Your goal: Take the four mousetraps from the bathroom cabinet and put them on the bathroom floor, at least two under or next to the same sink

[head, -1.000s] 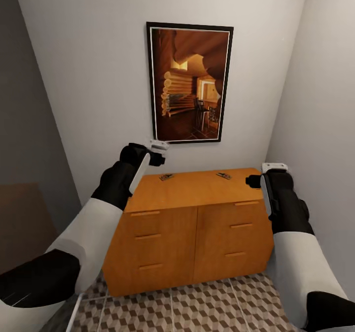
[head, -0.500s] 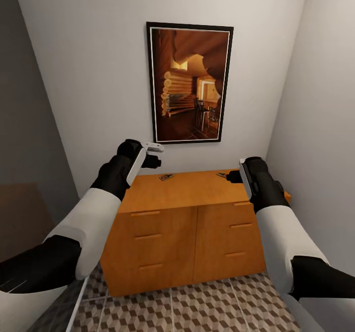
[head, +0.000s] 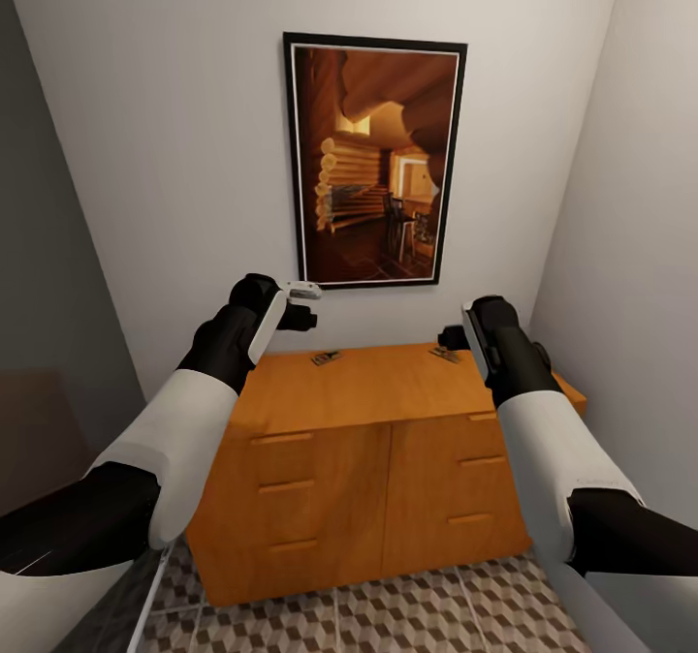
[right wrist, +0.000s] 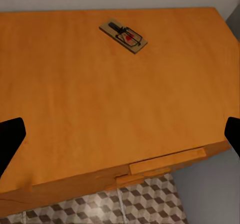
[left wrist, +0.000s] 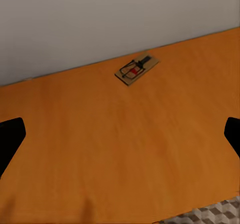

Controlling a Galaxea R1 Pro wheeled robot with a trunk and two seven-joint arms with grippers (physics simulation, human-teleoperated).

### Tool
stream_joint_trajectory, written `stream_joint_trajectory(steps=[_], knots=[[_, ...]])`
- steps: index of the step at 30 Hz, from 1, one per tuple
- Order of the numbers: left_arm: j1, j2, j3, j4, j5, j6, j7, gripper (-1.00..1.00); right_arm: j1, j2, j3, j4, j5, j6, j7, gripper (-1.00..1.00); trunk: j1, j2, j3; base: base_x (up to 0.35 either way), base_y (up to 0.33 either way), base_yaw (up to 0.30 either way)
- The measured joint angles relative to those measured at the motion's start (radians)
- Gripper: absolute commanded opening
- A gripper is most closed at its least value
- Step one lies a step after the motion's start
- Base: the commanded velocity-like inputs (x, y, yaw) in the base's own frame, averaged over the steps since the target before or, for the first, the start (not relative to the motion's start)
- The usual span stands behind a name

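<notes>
The cabinet point(head: 368, 440), an orange-brown chest of drawers, stands against the wall ahead. Two mousetraps lie on its flat top near the back edge. The left mousetrap point(head: 325, 357) also shows in the left wrist view as a small tan board with dark wire point(left wrist: 136, 69). The right mousetrap point(head: 448, 354) sits beyond my right wrist and shows again in the right wrist view point(right wrist: 123, 36). My left gripper point(head: 302, 314) hovers near the top's front edge on the left, open and empty point(left wrist: 120, 136). My right gripper point(head: 453, 336) hangs near the front edge on the right, open and empty point(right wrist: 120, 139). The cube-patterned bathroom floor point(head: 388, 624) lies below.
A framed picture point(head: 373, 164) of a log-cabin room hangs on the wall above the cabinet. Pale walls close in on both sides, the right one point(head: 630, 246) close to the cabinet's end. Slim bar handles point(head: 281, 437) line the drawer fronts.
My right arm has swung inward from beside the cabinet's right end to above its top, short of the right mousetrap. The left arm has lifted slightly. The view has shifted a little closer.
</notes>
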Motion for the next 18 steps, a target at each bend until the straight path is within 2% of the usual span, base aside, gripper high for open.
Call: stream_joint_trajectory(steps=[18], knots=[[0.000,-0.005,0.001,0.003,0.007,0.001,-0.001,1.00,-0.004,-0.007,0.018,-0.003,-0.001,0.000,0.005,1.00,0.000,0.000,0.000,0.321,0.000,0.000]])
